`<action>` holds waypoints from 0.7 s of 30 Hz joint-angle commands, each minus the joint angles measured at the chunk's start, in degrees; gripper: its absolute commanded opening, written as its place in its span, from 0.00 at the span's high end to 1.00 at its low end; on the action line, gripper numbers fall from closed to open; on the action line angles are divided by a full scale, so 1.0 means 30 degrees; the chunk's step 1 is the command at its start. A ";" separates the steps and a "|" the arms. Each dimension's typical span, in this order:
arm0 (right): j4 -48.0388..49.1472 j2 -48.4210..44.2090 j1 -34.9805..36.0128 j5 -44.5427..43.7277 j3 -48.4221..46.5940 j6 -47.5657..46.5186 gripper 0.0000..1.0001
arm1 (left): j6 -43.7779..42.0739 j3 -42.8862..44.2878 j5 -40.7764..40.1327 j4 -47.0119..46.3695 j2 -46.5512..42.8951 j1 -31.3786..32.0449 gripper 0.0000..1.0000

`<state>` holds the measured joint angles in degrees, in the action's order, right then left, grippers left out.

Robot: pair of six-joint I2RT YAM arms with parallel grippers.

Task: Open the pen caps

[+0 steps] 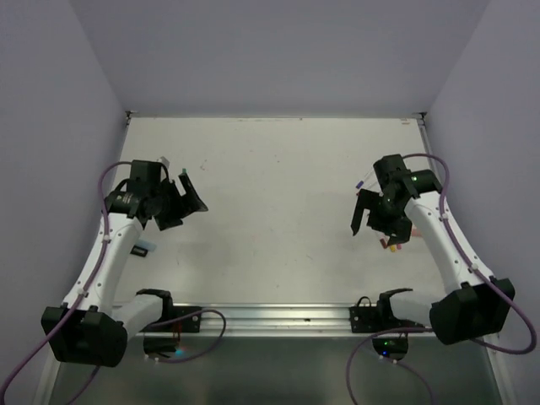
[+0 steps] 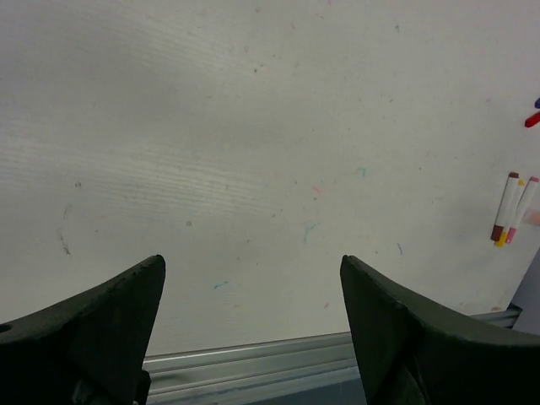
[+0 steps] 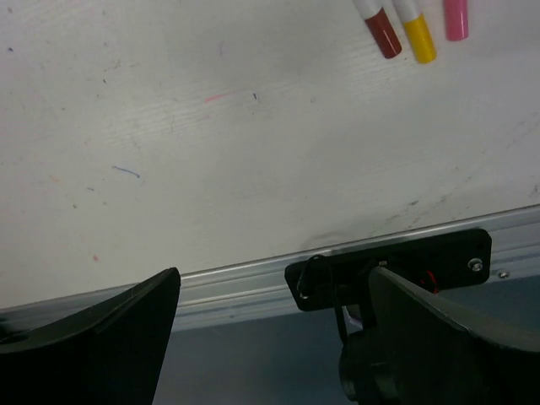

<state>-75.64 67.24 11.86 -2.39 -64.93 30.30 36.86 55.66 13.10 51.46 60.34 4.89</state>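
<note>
Three capped pens lie side by side on the white table. In the right wrist view their pen caps show at the top: dark red (image 3: 383,35), yellow (image 3: 419,41) and pink (image 3: 456,22). The left wrist view catches the same pens (image 2: 509,209) far right. From above they (image 1: 392,245) lie just below my right gripper (image 1: 365,221). It hangs open and empty (image 3: 274,274), above the table, short of the caps. My left gripper (image 1: 187,207) is open and empty (image 2: 251,263) over bare table at the left.
Small blue and red pieces (image 2: 534,113) lie at the right edge of the left wrist view; from above a small bit (image 1: 361,181) shows beside the right wrist. An aluminium rail (image 1: 278,316) with black mounts (image 3: 388,270) runs along the near edge. Walls enclose the table.
</note>
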 commanded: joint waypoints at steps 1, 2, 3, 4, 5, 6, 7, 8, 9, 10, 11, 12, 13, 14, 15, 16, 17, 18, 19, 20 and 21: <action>0.1098 0.2335 -0.0231 -0.1281 -0.2317 -0.0141 0.01 | -0.2147 0.1689 -0.1109 -0.0483 0.0684 0.0070 0.13; 0.1768 0.3125 -0.0290 -0.1050 -0.2932 -0.0083 0.01 | -0.2296 0.2300 -0.1522 -0.0542 0.0979 0.0216 0.13; 0.2209 0.3800 -0.0435 -0.0874 -0.4388 -0.0082 0.01 | -0.2413 0.2596 -0.1932 -0.0485 0.1330 0.0681 0.15; 0.2910 0.4996 -0.0437 -0.0785 -0.4954 -0.0024 0.01 | -0.2704 0.2802 -0.2574 -0.0513 0.1971 0.1005 0.17; 0.3845 0.5617 -0.0611 -0.1248 -0.6323 0.0325 0.01 | -0.2823 0.3124 -0.2813 -0.0600 0.2210 0.1588 0.17; 0.4057 0.6290 -0.0729 -0.1746 -0.7090 0.0560 0.01 | -0.2911 0.3214 -0.3047 -0.0659 0.2386 0.1797 0.16; 0.4176 0.8037 -0.0875 -0.2041 -0.7823 0.0679 0.01 | -0.3144 0.3215 -0.3049 -0.0747 0.2591 0.1944 0.16; 0.4177 0.8866 -0.1079 -0.2334 -0.8614 0.0767 0.01 | -0.3263 0.3128 -0.2991 -0.0864 0.2622 0.2033 0.16; 0.4177 0.9803 -0.1545 -0.2453 -0.9898 0.0797 0.01 | -0.3380 0.2924 -0.3020 -0.1213 0.2593 0.2150 0.16; 0.4264 1.1088 -0.1811 -0.2628 -1.0375 0.0797 0.01 | -0.3526 0.2806 -0.2991 -0.1333 0.2477 0.2238 0.18; 0.4584 1.1681 -0.2365 -0.2833 -1.0698 0.0826 0.01 | -0.3614 0.2689 -0.2875 -0.1508 0.2447 0.2326 0.19; 0.4848 1.2035 -0.2602 -0.2806 -1.0847 0.0884 0.01 | -0.3673 0.2542 -0.2758 -0.1829 0.2389 0.2559 0.19; 0.5112 1.2300 -0.2924 -0.2545 -1.0761 0.0972 0.01 | -0.3790 0.2367 -0.2205 -0.1948 0.2359 0.2619 0.21; 0.5781 1.2709 -0.3536 -0.2281 -1.0615 0.1234 0.05 | -0.3907 0.2307 -0.1968 -0.2094 0.2330 0.2649 0.22; 0.6281 1.2829 -0.3774 -0.1553 -1.0092 0.1323 0.09 | -0.3995 0.2248 -0.1791 -0.2385 0.2300 0.2765 0.23; 0.6692 1.3004 -0.3893 -0.1314 -1.0000 0.1295 0.13 | -0.4170 0.2161 -0.1587 -0.2504 0.2184 0.2795 0.23; 0.7537 1.3209 -0.3894 -0.1283 -0.9912 0.1237 0.17 | -0.4288 0.2160 -0.1585 -0.2622 0.2154 0.2911 0.24; 0.7865 1.3443 -0.3894 -0.1630 -0.9911 0.1236 0.18 | -0.4463 0.2160 -0.1556 -0.2739 0.2154 0.2942 0.24; 0.8013 1.3677 -0.3894 -0.1837 -0.9998 0.1468 0.18 | -0.4523 0.2160 -0.1555 -0.2798 0.2212 0.2971 0.24; 0.7928 1.4347 -0.3894 -0.2187 -1.0144 0.1674 0.18 | -0.4553 0.2160 -0.1497 -0.2799 0.2241 0.3029 0.24; 0.7869 1.4701 -0.3894 -0.2393 -1.0464 0.1763 0.18 | -0.4582 0.2189 -0.1468 -0.2799 0.2299 0.3059 0.24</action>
<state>-55.57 109.30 -0.73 -7.35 -94.30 33.45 25.69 62.39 7.53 46.09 68.14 13.50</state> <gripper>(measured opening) 0.824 0.764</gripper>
